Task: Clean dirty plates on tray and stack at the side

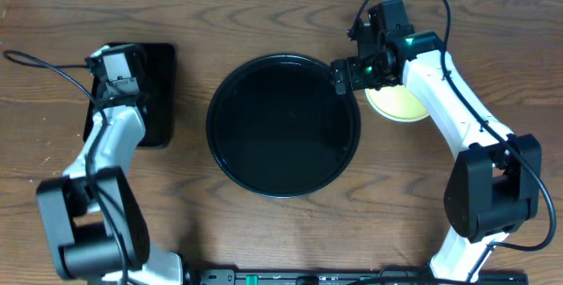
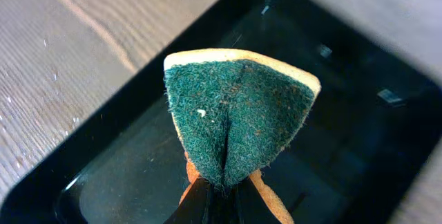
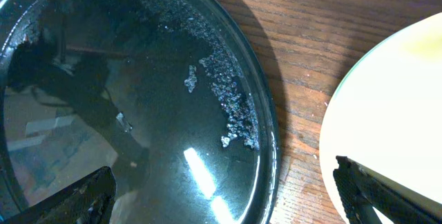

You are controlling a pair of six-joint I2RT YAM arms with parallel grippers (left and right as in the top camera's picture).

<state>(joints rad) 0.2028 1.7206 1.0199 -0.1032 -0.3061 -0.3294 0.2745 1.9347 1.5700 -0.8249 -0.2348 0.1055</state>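
The round black tray point(image 1: 283, 125) sits mid-table with no plate on it; wet specks cling near its rim point(image 3: 266, 148). A pale yellow plate point(image 1: 400, 102) lies on the wood just right of the tray, partly under my right arm, and looks clean point(image 3: 394, 106). My right gripper point(image 1: 359, 76) hangs open, one finger over the tray and the other over the plate's edge point(image 3: 224, 200). At the left, my left gripper point(image 1: 119, 67) is shut on a folded green sponge point(image 2: 238, 113) with orange backing, pinched at its lower tip point(image 2: 221, 193).
A smaller rectangular black tray point(image 1: 157, 91) lies at the left under the left gripper, its glossy floor point(image 2: 345, 113) below the sponge. Bare wooden tabletop point(image 1: 281, 241) surrounds both trays. Both arm bases stand at the near edge.
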